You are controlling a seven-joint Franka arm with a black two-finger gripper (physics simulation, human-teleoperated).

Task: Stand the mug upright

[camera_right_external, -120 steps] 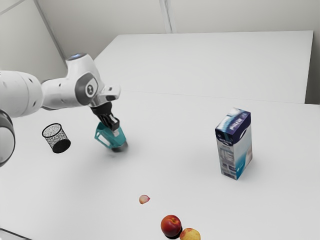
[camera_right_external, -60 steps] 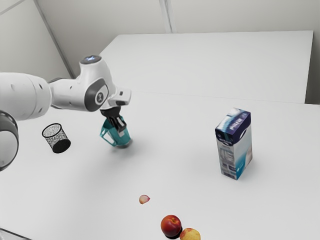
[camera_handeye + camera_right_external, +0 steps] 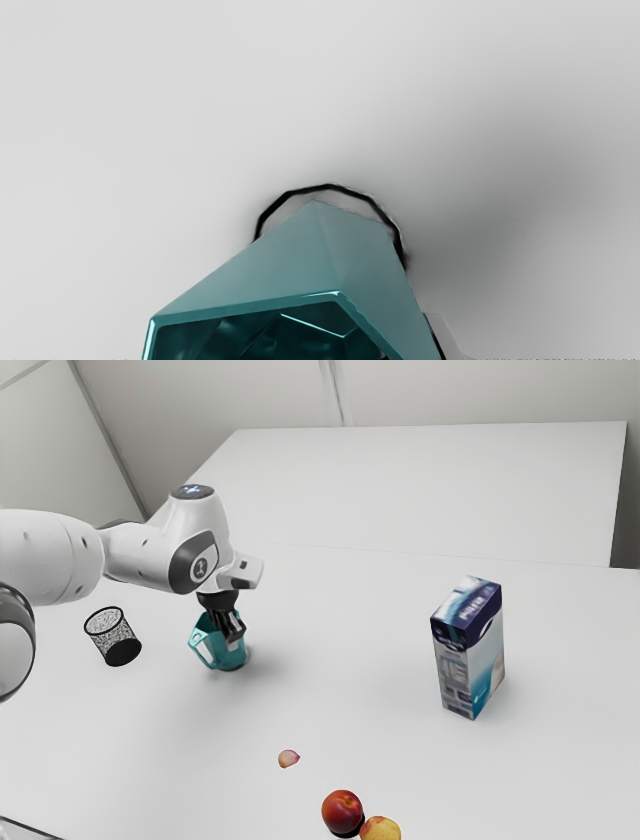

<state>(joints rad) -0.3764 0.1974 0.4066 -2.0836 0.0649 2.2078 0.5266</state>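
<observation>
The teal mug [image 3: 231, 657] stands nearly upright at the exterior view's left, its handle toward that view's left and its dark base at or just above the table. My gripper [image 3: 232, 632] comes down onto its rim side and is shut on the mug's wall. In the wrist view the mug [image 3: 295, 260] shows its angular open mouth, with the dark-edged base beyond. Part of one finger of my gripper [image 3: 400, 350] lies against the mug's outer side; the other finger is mostly hidden by the mug.
A black mesh cup [image 3: 114, 638] stands close by at the exterior view's left. Farther to the right is a blue-and-white carton [image 3: 468, 650]. Toward the front lie a small pinkish piece [image 3: 288, 759], a red fruit [image 3: 343, 812] and a yellowish fruit [image 3: 381, 829].
The mug has gone from clearly tilted to nearly upright, carried by my gripper. It shifted first toward the exterior view's right, then slightly back left and lower.
</observation>
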